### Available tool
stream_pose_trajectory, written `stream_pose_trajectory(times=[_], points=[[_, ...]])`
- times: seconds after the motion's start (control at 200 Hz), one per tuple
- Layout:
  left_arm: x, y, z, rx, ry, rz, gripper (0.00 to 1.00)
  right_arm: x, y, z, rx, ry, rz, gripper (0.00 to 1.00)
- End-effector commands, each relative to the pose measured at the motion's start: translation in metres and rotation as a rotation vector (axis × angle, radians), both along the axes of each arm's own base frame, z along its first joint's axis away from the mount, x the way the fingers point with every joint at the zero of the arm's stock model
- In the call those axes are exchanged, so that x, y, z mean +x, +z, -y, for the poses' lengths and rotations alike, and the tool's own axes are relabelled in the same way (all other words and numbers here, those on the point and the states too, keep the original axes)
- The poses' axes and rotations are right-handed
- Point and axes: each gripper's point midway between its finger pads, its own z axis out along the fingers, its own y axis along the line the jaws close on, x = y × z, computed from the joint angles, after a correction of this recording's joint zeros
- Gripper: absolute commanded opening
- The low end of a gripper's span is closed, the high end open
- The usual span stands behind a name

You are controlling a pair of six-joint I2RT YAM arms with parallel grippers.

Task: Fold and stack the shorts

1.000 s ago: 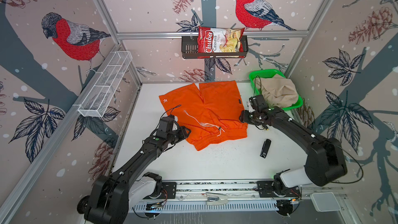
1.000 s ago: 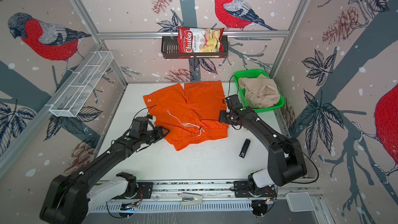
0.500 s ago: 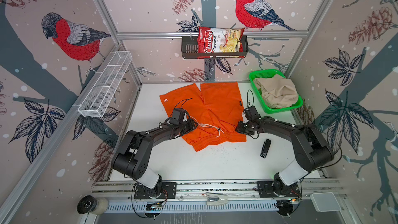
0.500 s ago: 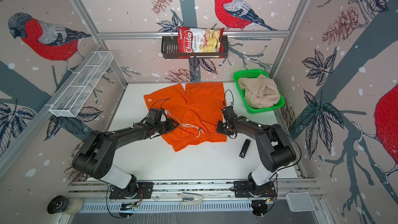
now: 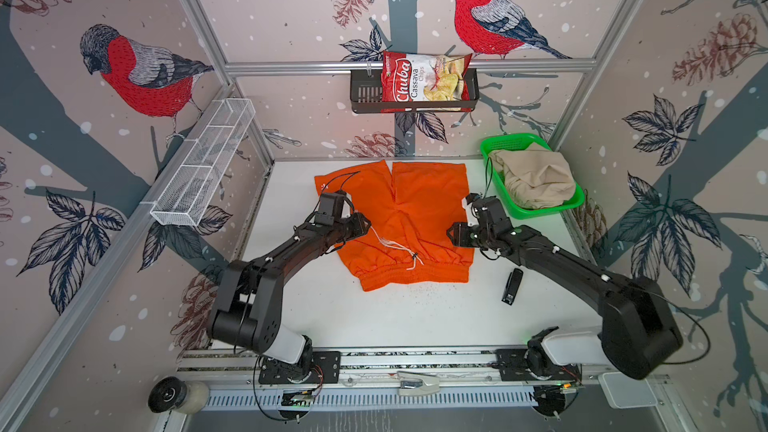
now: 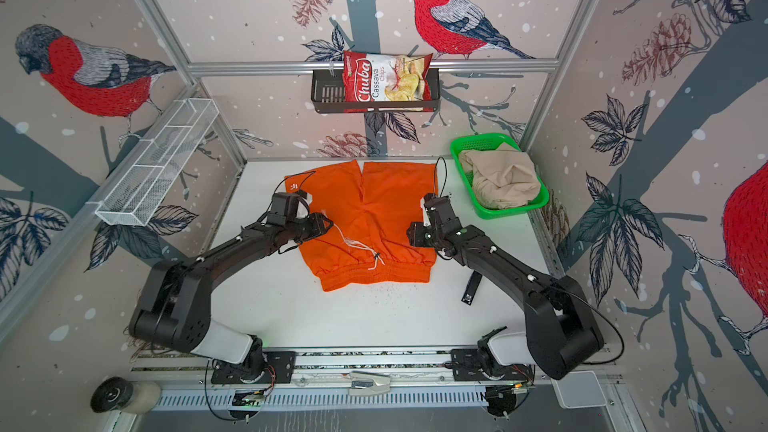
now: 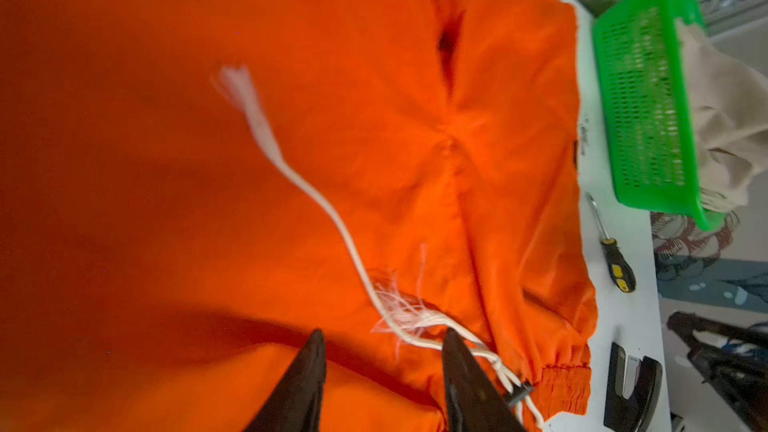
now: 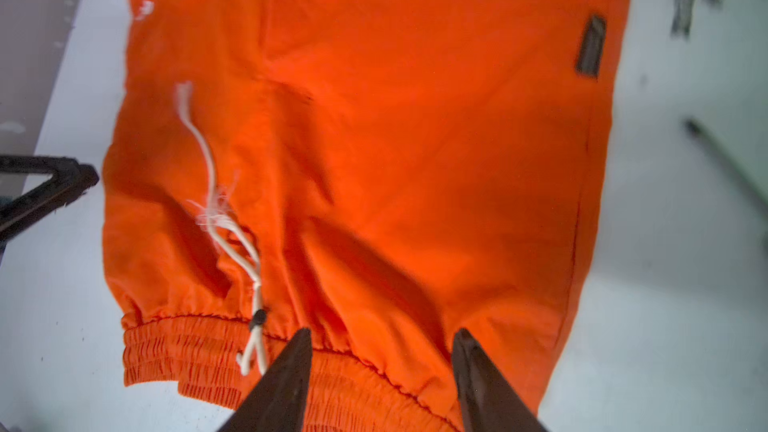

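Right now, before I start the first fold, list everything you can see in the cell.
orange shorts: one, bright orange with a white drawstring, spread flat mid-table, waistband toward the robot
beige shorts: one, beige, bunched in the basket
green basket: one, green mesh, table's far right corner
black stapler: one, black, on the table right of the waistband
screwdriver: one, black and yellow handle, on the table between the orange shorts and the basket
chip bag: one, red and white, in the black rack on the back wall
white wire shelf: one, white, left wall
table: one, white
left pincer: one, black, open over the orange shorts' left side
right pincer: one, black, open at their right side
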Motion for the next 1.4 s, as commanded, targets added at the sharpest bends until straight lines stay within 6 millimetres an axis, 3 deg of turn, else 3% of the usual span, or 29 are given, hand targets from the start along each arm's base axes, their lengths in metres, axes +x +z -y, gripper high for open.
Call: stream_pose_trajectory(times=[0.0,0.105,0.25,0.51,0.74,0.931,1.086,1.246,1.311,1.396], points=[[-0.027,0.009,0.014,0.135,-0.175,0.078,0.46,-0.010,0.010,-0.008,-0.203,0.272,0.181,0.57],[-0.046,0.006,0.021,0.118,-0.183,0.076,0.49,-0.039,0.000,-0.036,-0.320,0.566,0.299,0.58],[-0.058,-0.032,0.012,0.062,-0.061,-0.052,0.48,-0.080,-0.027,-0.073,-0.424,0.871,0.377,0.59],[-0.056,-0.061,0.004,0.006,0.044,-0.154,0.46,-0.097,-0.069,-0.106,-0.540,1.071,0.366,0.60],[-0.052,-0.077,-0.013,-0.053,0.114,-0.201,0.44,-0.094,-0.095,-0.111,-0.602,1.133,0.340,0.60],[-0.052,-0.079,-0.015,-0.049,0.117,-0.204,0.43,-0.083,-0.099,-0.116,-0.629,1.108,0.363,0.58],[-0.056,-0.086,-0.016,-0.047,0.122,-0.225,0.43,-0.087,-0.106,-0.115,-0.628,1.133,0.355,0.51],[-0.070,-0.096,-0.020,-0.043,0.139,-0.275,0.42,-0.101,-0.118,-0.100,-0.658,1.226,0.294,0.49],[-0.081,-0.102,-0.022,-0.049,0.146,-0.310,0.42,-0.103,-0.114,-0.099,-0.627,1.219,0.283,0.49],[-0.098,-0.107,-0.024,-0.056,0.150,-0.345,0.42,-0.101,-0.092,-0.106,-0.514,1.157,0.282,0.50]])
